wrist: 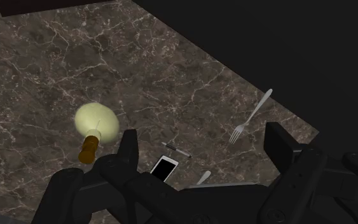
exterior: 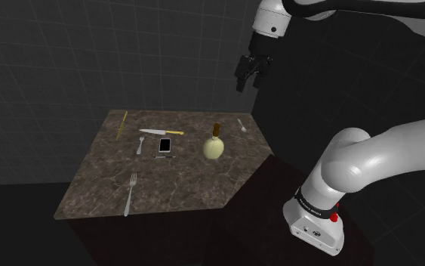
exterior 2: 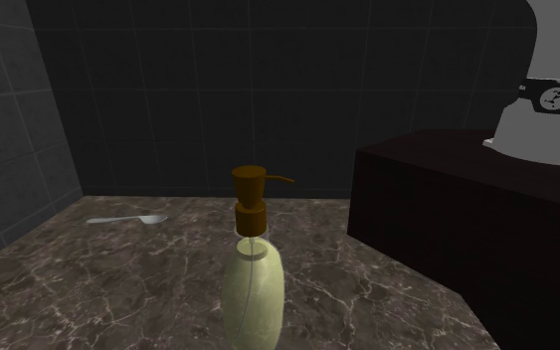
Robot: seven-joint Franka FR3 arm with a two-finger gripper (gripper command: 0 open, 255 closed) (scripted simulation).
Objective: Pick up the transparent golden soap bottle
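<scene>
**Soap bottle** [exterior: 214, 146]: pale yellow see-through body with a brown pump. It stands upright on the dark marble worktop [exterior: 173, 189], centre-right in the shoulder view and lower centre in the second exterior view.

**Gripper** [exterior: 246, 75]: black, in the upper centre-right of the shoulder view. It is high above the worktop's far edge and well apart from the bottle, opened wide and holding nothing.

**Also on the worktop:**
- phone [exterior: 164, 143] and knife [exterior: 160, 131], left of the bottle
- spoon [exterior: 241, 125], upper right of the bottle, near the far edge
- fork [exterior: 130, 193], lower left
</scene>
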